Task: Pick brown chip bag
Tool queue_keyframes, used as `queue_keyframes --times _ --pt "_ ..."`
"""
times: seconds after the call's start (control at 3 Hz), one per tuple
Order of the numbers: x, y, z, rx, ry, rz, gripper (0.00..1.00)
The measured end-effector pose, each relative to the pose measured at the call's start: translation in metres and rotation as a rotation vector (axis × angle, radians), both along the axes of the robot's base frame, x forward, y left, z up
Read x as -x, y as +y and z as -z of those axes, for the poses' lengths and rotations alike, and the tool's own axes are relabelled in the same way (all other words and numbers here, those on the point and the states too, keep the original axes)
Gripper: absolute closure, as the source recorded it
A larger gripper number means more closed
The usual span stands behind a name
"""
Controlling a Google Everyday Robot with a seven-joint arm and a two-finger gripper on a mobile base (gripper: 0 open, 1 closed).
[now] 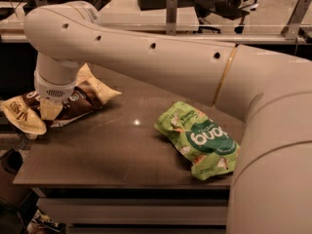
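Gripper: the gripper (50, 108) is down at the table's (122, 155) left end, right on top of the bag (82, 99).
Grip: cannot tell whether it is released or clenched; the wrist hides it.
Bag, place: flat on the table's left edge, under the gripper.
Bag, long axis: runs diagonally, from near-left to far-right.
Bag, ends: one pale yellow end pokes out past the left edge; the other points toward the table's back.
Arm: the arm (146, 57) sweeps in from the right, above the tabletop.
Green bag (200, 138): lies well apart, on the right side.
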State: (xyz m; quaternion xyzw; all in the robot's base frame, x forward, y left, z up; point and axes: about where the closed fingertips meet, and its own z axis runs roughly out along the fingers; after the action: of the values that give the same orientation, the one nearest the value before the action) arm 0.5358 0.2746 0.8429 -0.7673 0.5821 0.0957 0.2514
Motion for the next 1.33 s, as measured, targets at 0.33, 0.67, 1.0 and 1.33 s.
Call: queue_keyframes --times 0.33,0.67,1.0,1.33 --pt "0.0 0.0 -0.0022 0.0 0.0 0.0 1.0" --pt "0.0 0.0 -0.0022 0.0 0.0 0.0 1.0" --pt "0.0 0.0 -0.0023 0.0 0.0 0.0 1.0" --pt "0.0 0.0 -0.0033 0.0 0.0 0.0 1.0"
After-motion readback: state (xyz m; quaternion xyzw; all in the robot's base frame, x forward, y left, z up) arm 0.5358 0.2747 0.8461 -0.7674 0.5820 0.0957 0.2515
